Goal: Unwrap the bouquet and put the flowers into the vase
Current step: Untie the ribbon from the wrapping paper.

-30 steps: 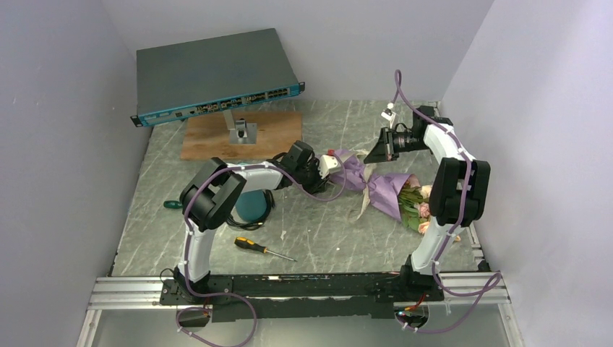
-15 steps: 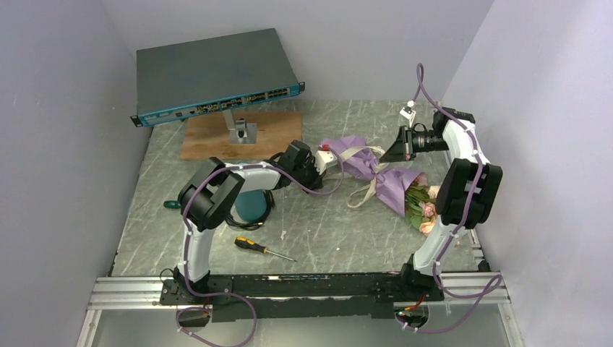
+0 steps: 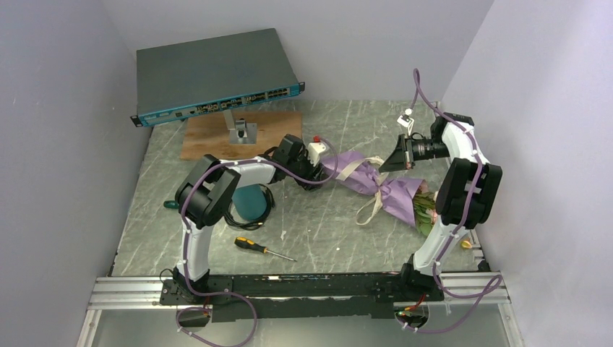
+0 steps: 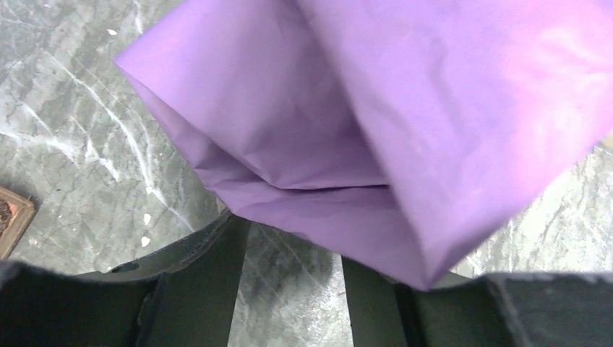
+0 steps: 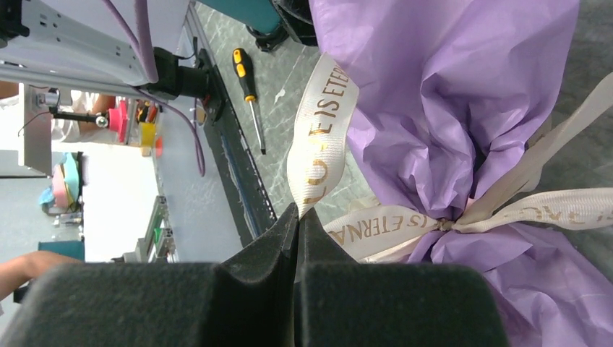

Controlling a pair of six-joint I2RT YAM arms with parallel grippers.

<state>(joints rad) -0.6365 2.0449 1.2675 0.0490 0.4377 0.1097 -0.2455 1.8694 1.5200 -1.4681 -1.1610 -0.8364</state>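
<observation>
The bouquet (image 3: 376, 181) lies on the marble table, its purple paper (image 4: 347, 108) tied at the waist with a cream printed ribbon (image 5: 322, 123). The flowers (image 3: 426, 210) peek out at its right end, partly behind the right arm. My left gripper (image 3: 322, 160) (image 4: 293, 246) stands open at the narrow end, with the paper's lower fold over its fingertips and bare table showing between the fingers. My right gripper (image 3: 387, 165) (image 5: 298, 213) is shut on a loose end of the ribbon. The teal vase (image 3: 249, 202) stands behind the left arm's elbow.
A network switch (image 3: 217, 76) leans on a stand over a wooden board (image 3: 209, 137) at the back left. A black cable coil (image 3: 264, 210) rings the vase. A yellow-handled screwdriver (image 3: 262, 248) lies in front. Side walls stand close on both sides.
The right gripper pulled the ribbon rightward, stretching the bouquet out along the table. The left gripper let go of the paper's narrow end, opened, and drew back slightly left.
</observation>
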